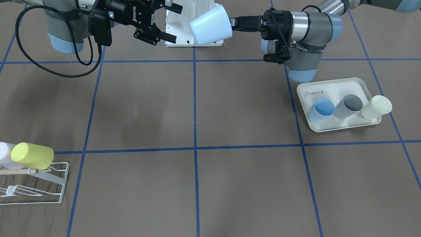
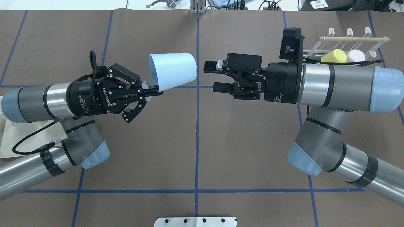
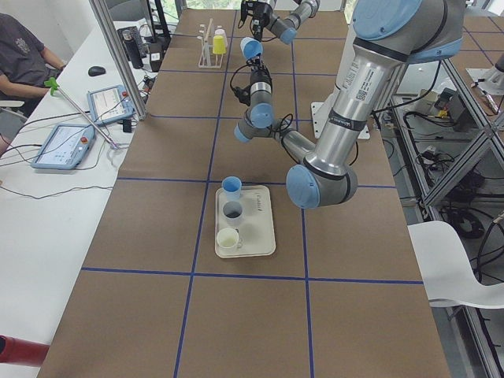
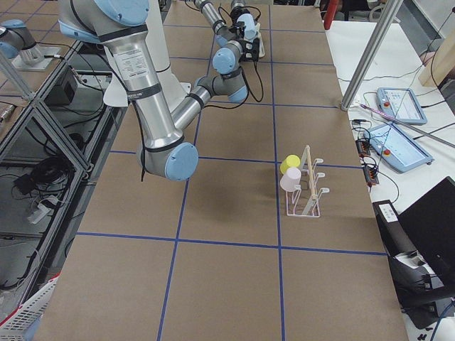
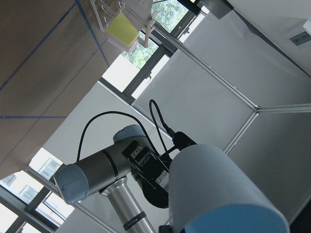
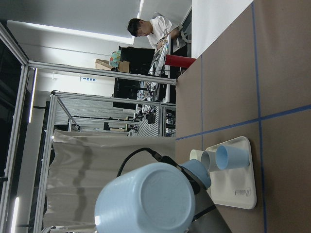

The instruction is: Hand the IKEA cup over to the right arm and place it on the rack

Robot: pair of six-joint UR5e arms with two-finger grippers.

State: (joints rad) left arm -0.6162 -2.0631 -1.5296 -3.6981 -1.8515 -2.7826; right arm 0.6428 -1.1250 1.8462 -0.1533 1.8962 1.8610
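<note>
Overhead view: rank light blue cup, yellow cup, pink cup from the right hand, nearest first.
1. light blue cup: centre, facing the right hand, in the left hand.
2. yellow cup: on the rack, far right.
3. pink cup: beside it, farther right.

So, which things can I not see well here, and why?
Grip of the left tool on the light blue cup: in the left wrist view the cup covers the fingers.
Tray: overhead view, mostly under the left arm, cut by the edge.
Rack and the pale cup on it: front-facing view, cut by the left edge.
Right tool: too small in both side views to judge.
</note>
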